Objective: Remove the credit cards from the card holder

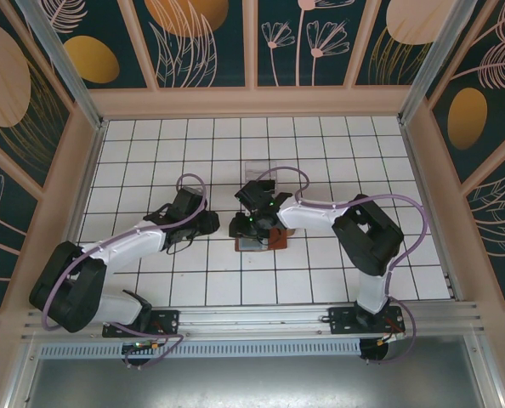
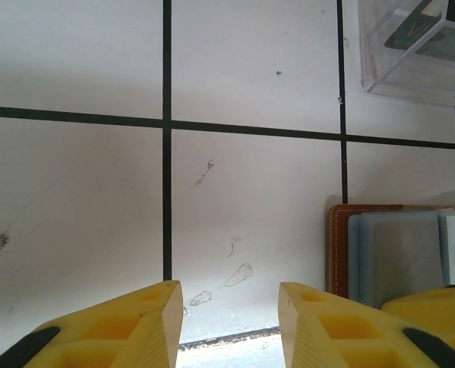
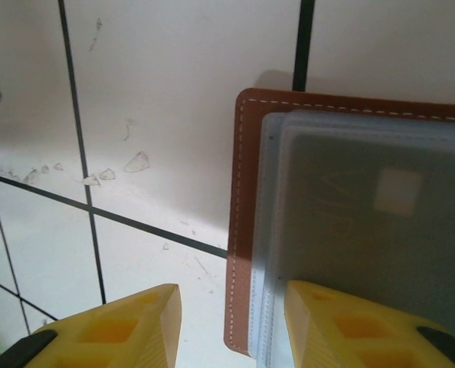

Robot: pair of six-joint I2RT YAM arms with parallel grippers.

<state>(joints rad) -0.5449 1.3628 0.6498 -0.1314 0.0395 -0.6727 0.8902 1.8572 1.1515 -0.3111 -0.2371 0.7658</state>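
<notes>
From above, the left tool (image 1: 208,223) and the right tool (image 1: 242,226) hang low and close together over the white, black-gridded worktop (image 1: 150,153). The open card holder (image 1: 275,239) lies just beside the right tool. A clear stand (image 1: 257,170) sits beyond both, and teal leaf-patterned walls (image 1: 201,42) box everything in.

At the left wrist, the left tool (image 2: 229,293) is narrowly parted and empty over scuffed tile. The card holder (image 2: 338,253) lies off to its right, and the clear stand (image 2: 411,73) ahead-right holds something dark.

At the right wrist, the right tool (image 3: 231,291) is partly open and grips nothing. One finger overlaps the card holder (image 3: 239,230), where a grey card (image 3: 381,238) still sits in its sleeve, so extraction looks largely undone.
</notes>
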